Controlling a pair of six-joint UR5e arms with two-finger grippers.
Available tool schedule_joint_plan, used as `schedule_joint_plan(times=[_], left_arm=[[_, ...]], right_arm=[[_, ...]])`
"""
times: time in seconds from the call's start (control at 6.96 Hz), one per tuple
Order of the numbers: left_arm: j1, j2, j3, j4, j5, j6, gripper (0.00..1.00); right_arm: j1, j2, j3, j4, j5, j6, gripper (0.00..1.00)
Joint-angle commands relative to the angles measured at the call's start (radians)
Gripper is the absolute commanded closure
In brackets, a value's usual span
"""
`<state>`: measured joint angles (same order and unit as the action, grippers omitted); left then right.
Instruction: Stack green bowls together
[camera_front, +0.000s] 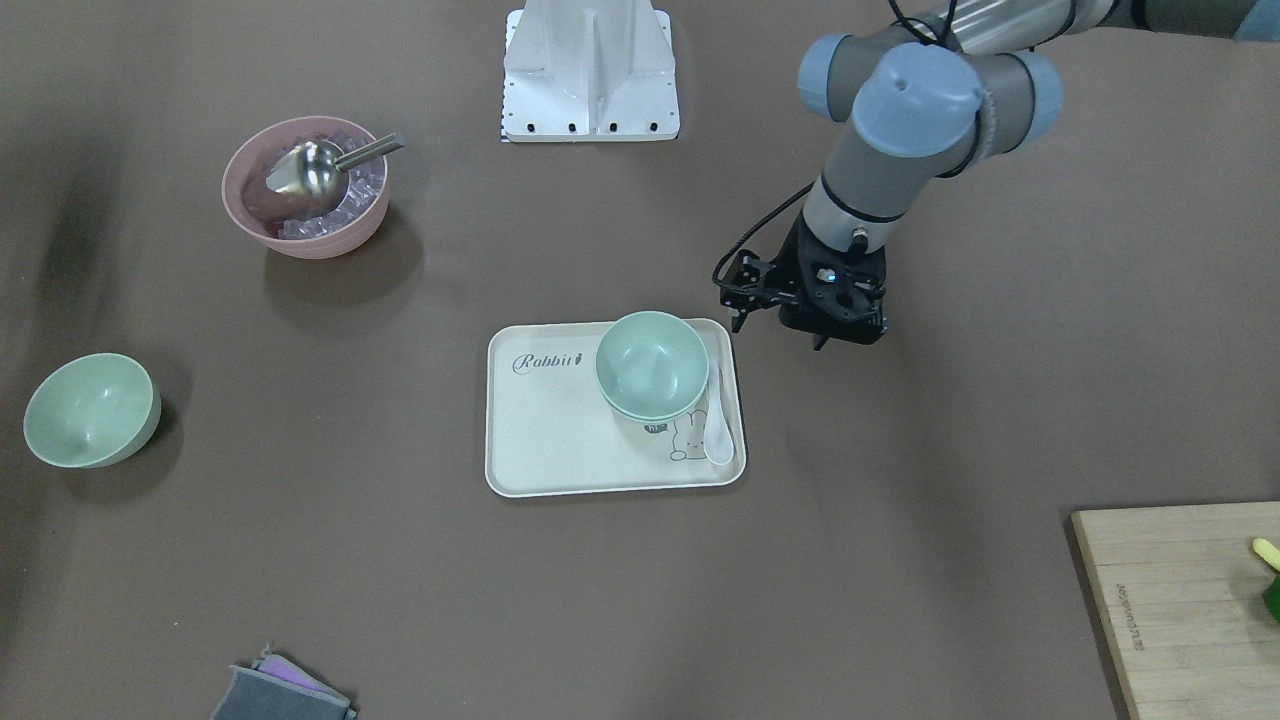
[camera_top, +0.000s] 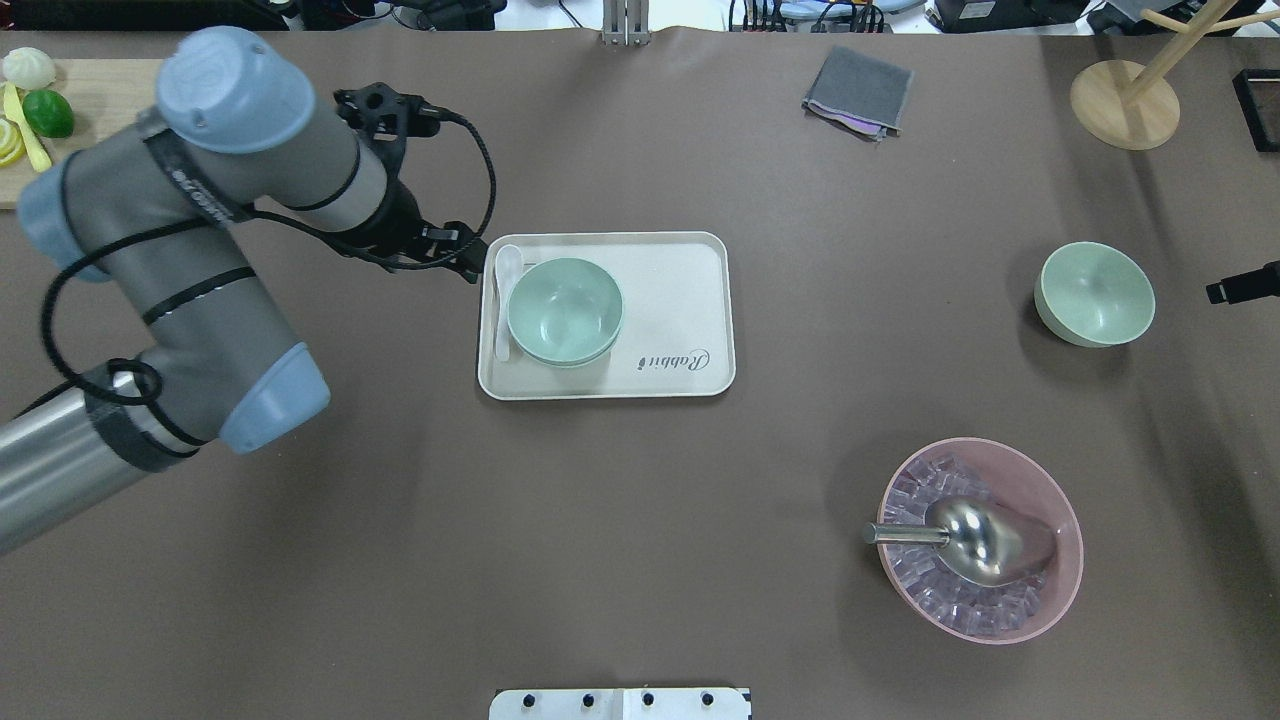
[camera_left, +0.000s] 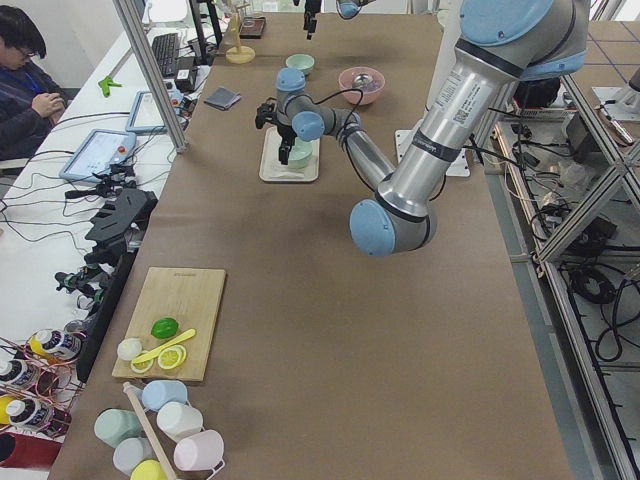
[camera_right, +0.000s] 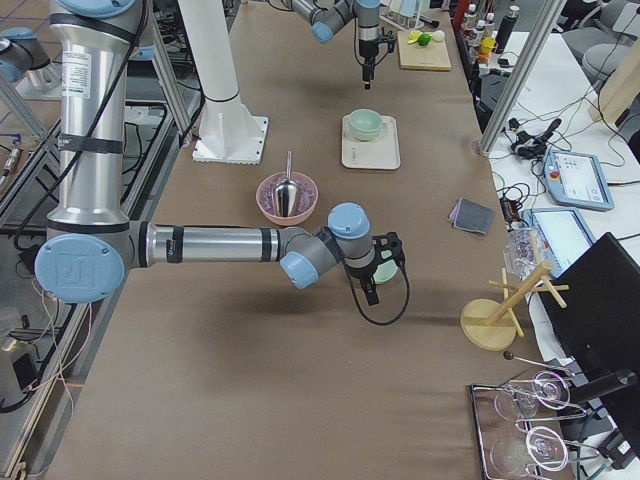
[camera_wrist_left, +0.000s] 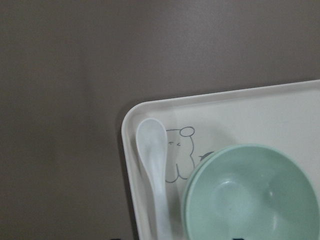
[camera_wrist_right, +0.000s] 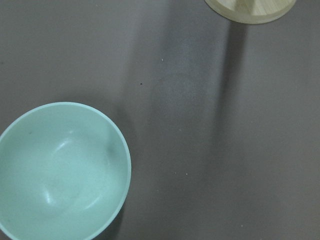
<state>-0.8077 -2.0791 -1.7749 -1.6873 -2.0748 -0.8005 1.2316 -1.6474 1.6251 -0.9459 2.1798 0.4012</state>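
Note:
Two green bowls (camera_front: 651, 365) sit nested one in the other on a cream tray (camera_front: 560, 440); they also show in the overhead view (camera_top: 565, 310) and the left wrist view (camera_wrist_left: 250, 197). A white spoon (camera_wrist_left: 155, 165) lies beside them on the tray. The third green bowl (camera_top: 1095, 293) (camera_front: 92, 410) stands alone on the table, far from the tray, and shows in the right wrist view (camera_wrist_right: 60, 170). My left gripper (camera_front: 800, 335) hovers just off the tray's edge beside the spoon; it looks open and empty. My right gripper (camera_right: 368, 288) is over the lone bowl; it is open and empty.
A pink bowl (camera_top: 980, 540) of ice cubes holds a metal scoop (camera_top: 960, 535). A cutting board (camera_top: 60, 110) with lime and lemon lies in a corner behind the left arm. A grey cloth (camera_top: 858, 92) and a wooden stand (camera_top: 1125, 100) lie at the far edge.

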Motion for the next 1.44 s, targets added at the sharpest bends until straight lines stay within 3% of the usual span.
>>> schedule_joint_plan(times=[0.0, 0.43, 0.86, 1.01, 1.15, 1.29], left_arm=[[-0.155, 0.204, -0.081, 0.02, -0.063, 0.355, 0.01], [-0.277, 0.365, -0.123, 0.012, -0.07, 0.561, 0.01], [-0.286, 0.37, -0.117, -0.005, -0.067, 0.557, 0.01], [-0.286, 0.37, -0.116, -0.006, -0.067, 0.555, 0.01], [-0.286, 0.37, -0.116, -0.006, -0.068, 0.555, 0.01], [-0.285, 0.37, -0.113, -0.006, -0.067, 0.555, 0.01]], right_arm=[[-0.012, 0.059, -0.06, -0.036, -0.005, 0.008, 0.02], [-0.112, 0.115, -0.094, -0.028, -0.032, 0.232, 0.14], [-0.142, 0.101, -0.106, -0.027, -0.087, 0.24, 0.4], [-0.15, 0.103, -0.108, -0.027, -0.092, 0.24, 0.55], [-0.156, 0.104, -0.108, -0.027, -0.092, 0.24, 0.78], [-0.158, 0.106, -0.108, -0.027, -0.092, 0.24, 0.79]])
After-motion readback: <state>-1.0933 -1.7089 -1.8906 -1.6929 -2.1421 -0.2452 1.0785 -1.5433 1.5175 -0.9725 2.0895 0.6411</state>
